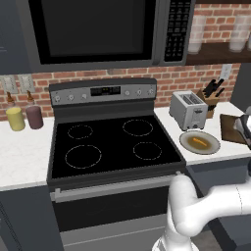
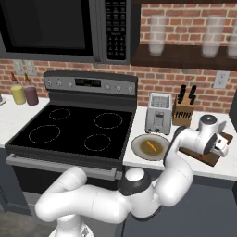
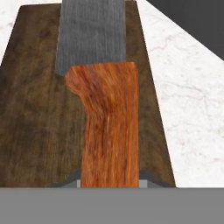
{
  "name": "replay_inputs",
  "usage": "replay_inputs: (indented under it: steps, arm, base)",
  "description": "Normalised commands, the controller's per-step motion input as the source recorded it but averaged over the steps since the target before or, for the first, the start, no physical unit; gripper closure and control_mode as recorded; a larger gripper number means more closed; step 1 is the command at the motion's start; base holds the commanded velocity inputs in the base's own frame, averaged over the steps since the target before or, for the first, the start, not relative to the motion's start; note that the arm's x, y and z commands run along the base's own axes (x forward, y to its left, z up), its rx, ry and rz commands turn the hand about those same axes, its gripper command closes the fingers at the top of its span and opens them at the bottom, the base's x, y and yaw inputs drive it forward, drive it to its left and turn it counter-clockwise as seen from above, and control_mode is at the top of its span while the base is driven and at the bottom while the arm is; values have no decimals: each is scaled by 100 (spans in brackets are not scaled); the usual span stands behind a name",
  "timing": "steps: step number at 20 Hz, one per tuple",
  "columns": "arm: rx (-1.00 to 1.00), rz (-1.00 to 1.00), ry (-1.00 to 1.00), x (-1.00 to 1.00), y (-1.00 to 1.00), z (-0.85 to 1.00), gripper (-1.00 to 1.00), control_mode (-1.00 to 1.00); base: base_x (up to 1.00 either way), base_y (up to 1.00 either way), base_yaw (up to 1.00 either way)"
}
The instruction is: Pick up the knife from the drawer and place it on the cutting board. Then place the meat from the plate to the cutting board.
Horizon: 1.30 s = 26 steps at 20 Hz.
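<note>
1. A white marble-look counter (image 1: 19, 152) runs on both sides of a black stove (image 1: 110, 142) with 4 ringed burners, under a dark microwave (image 1: 98, 32) set against a red brick wall (image 2: 185, 81).
2. Left of the stove, at the back of the counter, stand a yellow bottle (image 1: 15, 117) and a maroon bottle (image 1: 34, 115), side by side.
3. Right of the stove sit a silver toaster (image 2: 158, 113) and a wooden knife block (image 2: 183, 111) with black handles, near the wall; pale glass jars (image 2: 157, 34) stand on a dark shelf above them.
4. The plate (image 2: 150, 146) lies on the counter in front of the toaster, with the meat (image 2: 151, 146) at its centre.
5. The cutting board (image 3: 39, 109) lies on the counter to the right of the plate, well apart from the stove; in the right base view the robot's hand covers much of it.
6. The gripper (image 3: 109, 181) hangs over the board, its 2 fingertips closed on the end of the orange handle of the knife (image 3: 107, 127).
7. In the hand view the handle runs straight out from between the jaws and the grey blade points away along the board's length.
8. Whether the knife touches the board or is just above it cannot be told.
</note>
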Motion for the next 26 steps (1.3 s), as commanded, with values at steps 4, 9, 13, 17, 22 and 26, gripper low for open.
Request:
replay_inputs:
  steps: [4,9,13,17,22,26]
  arm:
    - [0,-3,0,1,-10,0,100,-100]
    - [0,0,0,0,0,-1,-100,-100]
    - [0,0,0,0,0,0,-100,-100]
    - [0,0,0,-2,0,0,-100,-100]
    - [0,2,-5,-78,2,11,-100,-100]
    - [0,10,-4,-95,21,37,-100,-100]
  base:
    - [0,0,0]
    - [0,0,0]
    - [0,0,0]
    - [0,0,0]
    - [0,0,0]
    - [0,0,0]
